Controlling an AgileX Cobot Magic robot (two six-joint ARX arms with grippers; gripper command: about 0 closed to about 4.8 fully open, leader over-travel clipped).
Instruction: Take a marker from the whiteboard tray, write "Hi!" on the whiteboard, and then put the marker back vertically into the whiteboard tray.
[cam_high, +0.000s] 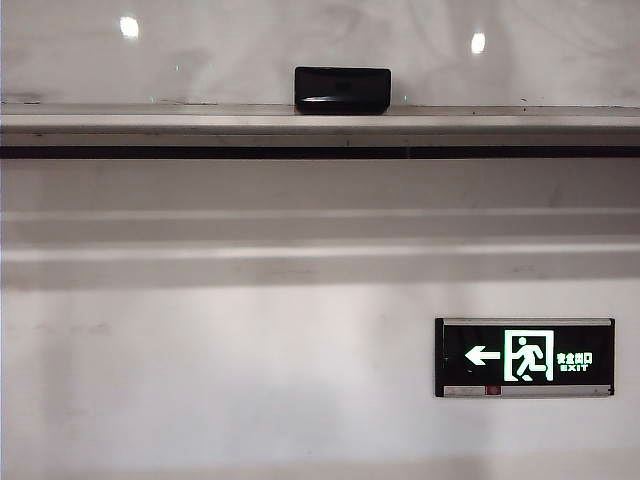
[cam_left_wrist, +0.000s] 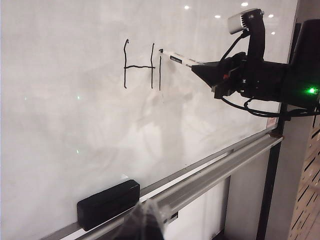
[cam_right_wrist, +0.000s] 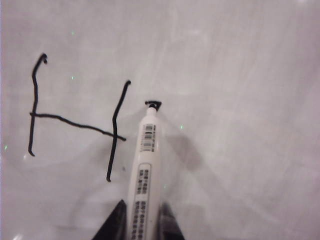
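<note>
My right gripper (cam_right_wrist: 142, 220) is shut on the white barrel of the marker (cam_right_wrist: 145, 165), whose black tip sits on the whiteboard (cam_right_wrist: 240, 100) just right of a drawn "H". In the left wrist view the marker (cam_left_wrist: 177, 59) slants from the right gripper (cam_left_wrist: 197, 66) to the top of a short vertical stroke beside the "H" on the whiteboard (cam_left_wrist: 75, 125). The whiteboard tray (cam_left_wrist: 210, 172) runs below. My left gripper (cam_left_wrist: 145, 217) is a blurred dark wedge in front of the tray, jaws together and holding nothing. The exterior view shows the whiteboard tray (cam_high: 150, 122) and no gripper.
A black eraser block (cam_high: 342, 88) sits on the tray against the board, near the left gripper in the left wrist view (cam_left_wrist: 107, 202). A green exit sign (cam_high: 524, 357) hangs on the wall below. The right arm's camera and most of its cables show in front of the board's right part.
</note>
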